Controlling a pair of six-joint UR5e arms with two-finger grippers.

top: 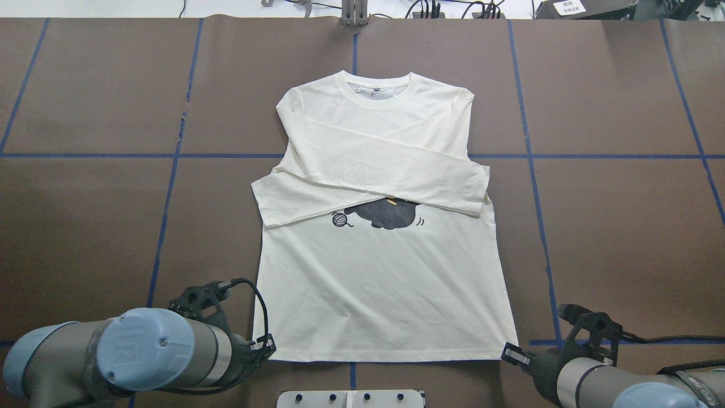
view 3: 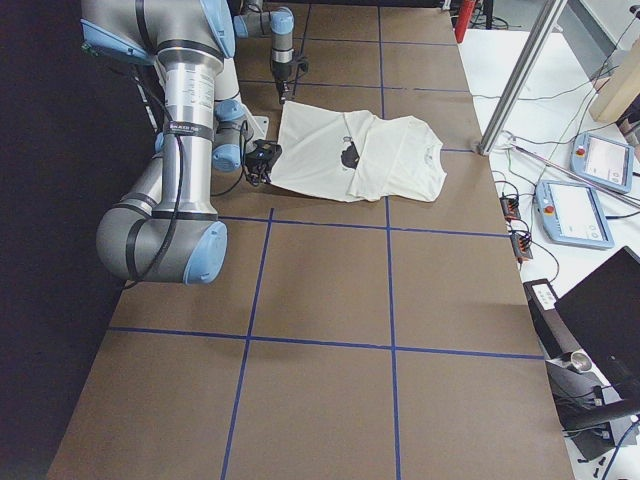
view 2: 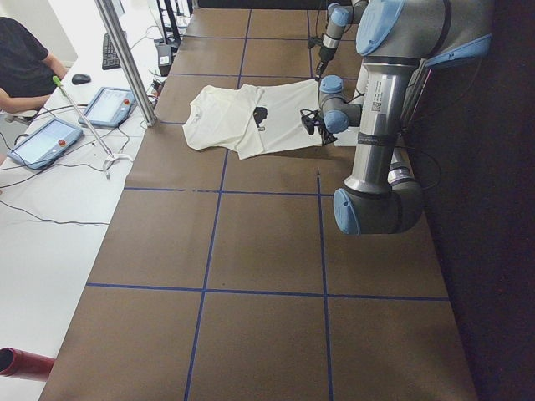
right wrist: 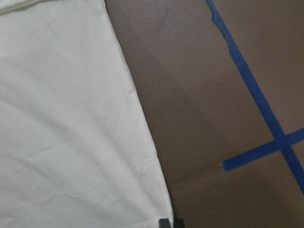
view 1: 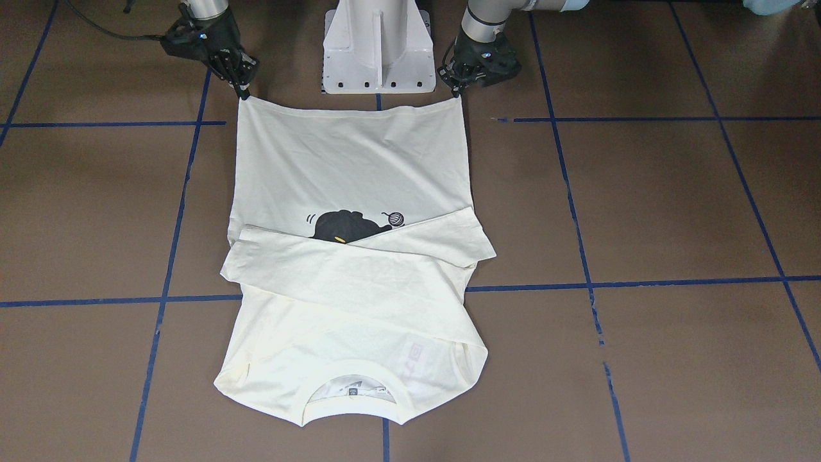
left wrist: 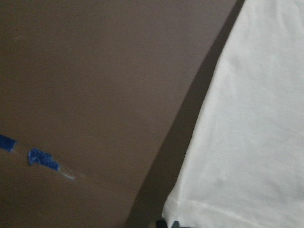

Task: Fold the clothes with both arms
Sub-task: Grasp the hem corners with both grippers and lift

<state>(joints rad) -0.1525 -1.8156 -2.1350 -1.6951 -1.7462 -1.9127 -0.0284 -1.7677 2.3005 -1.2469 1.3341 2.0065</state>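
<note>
The cream-white long-sleeved T-shirt (view 1: 349,160) lies flat on the brown table, collar (top: 376,90) far from the robot and hem near the base. Both sleeves are folded across the chest and cover part of the black cat print (top: 388,214). The yarn ball (top: 339,220) shows; the lettering is hidden. My left gripper (top: 266,345) is at the hem's left corner, fingers pinched together on the cloth (left wrist: 228,190). My right gripper (top: 510,354) is at the hem's right corner, also pinched on the cloth (right wrist: 71,118). In the front-facing view, left gripper (view 1: 458,92) and right gripper (view 1: 244,95) touch the two hem corners.
The white pedestal base (view 1: 375,45) stands just behind the hem, between the arms. Blue tape lines (top: 170,187) grid the brown table. A metal post (view 2: 125,58) and a side desk with tablets (view 2: 109,104) stand beyond the table's far edge.
</note>
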